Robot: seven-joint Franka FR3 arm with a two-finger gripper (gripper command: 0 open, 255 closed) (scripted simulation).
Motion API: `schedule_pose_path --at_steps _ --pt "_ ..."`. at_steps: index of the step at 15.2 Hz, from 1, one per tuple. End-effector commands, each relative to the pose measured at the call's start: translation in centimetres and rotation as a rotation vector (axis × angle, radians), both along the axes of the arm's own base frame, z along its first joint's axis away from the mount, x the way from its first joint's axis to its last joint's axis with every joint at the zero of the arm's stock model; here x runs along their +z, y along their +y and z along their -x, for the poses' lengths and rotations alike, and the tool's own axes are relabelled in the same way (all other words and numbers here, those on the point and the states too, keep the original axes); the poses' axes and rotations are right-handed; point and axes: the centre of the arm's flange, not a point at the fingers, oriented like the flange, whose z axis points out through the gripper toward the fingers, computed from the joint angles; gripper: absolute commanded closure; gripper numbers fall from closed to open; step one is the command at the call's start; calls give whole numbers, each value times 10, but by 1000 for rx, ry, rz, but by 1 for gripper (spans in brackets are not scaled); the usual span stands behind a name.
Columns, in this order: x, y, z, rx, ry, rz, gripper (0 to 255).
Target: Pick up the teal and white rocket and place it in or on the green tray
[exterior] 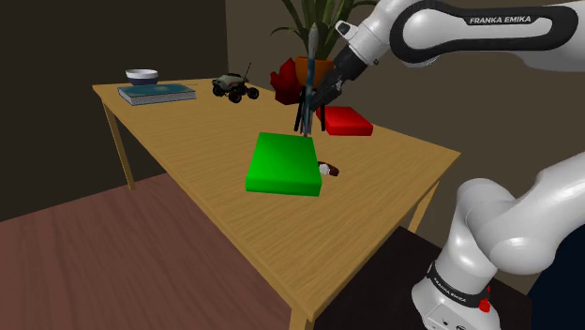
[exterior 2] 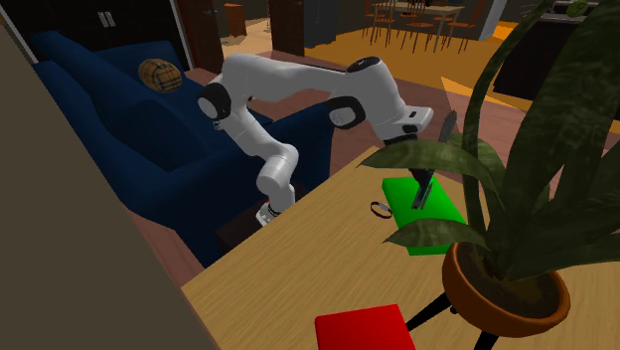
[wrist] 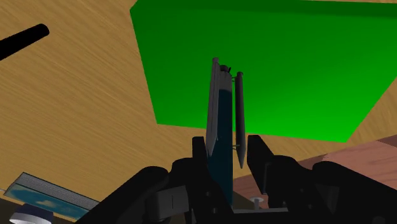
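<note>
The rocket (exterior: 308, 82) is a slim dark grey and dark teal shape held upright, nose up, above the far edge of the green tray (exterior: 281, 164). My gripper (exterior: 322, 97) is shut on its body from the side. In the wrist view the rocket (wrist: 219, 108) runs out between my fingers (wrist: 257, 151), its fins over the green tray (wrist: 286, 63). From the second exterior view the gripper (exterior 2: 425, 175) hangs over the tray (exterior 2: 429, 237), the rocket's (exterior 2: 424, 191) tail just above the green surface.
A small round object (exterior: 327, 170) lies on the table beside the tray. A red block (exterior: 345, 120), a potted plant (exterior: 302, 67), a toy buggy (exterior: 234, 87) and a book with a bowl (exterior: 155, 91) stand further back. The table edge (exterior: 281, 281) is near.
</note>
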Motion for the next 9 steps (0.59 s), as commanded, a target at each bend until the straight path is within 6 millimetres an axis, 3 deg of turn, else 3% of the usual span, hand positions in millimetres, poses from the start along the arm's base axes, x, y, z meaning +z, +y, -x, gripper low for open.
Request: schedule_pose_path --at_steps 1,5,9 --pt "-3 29 -6 0 0 -1 255" --pt "-7 73 -18 0 0 -1 255" --pt "-28 73 -18 0 0 -1 255"
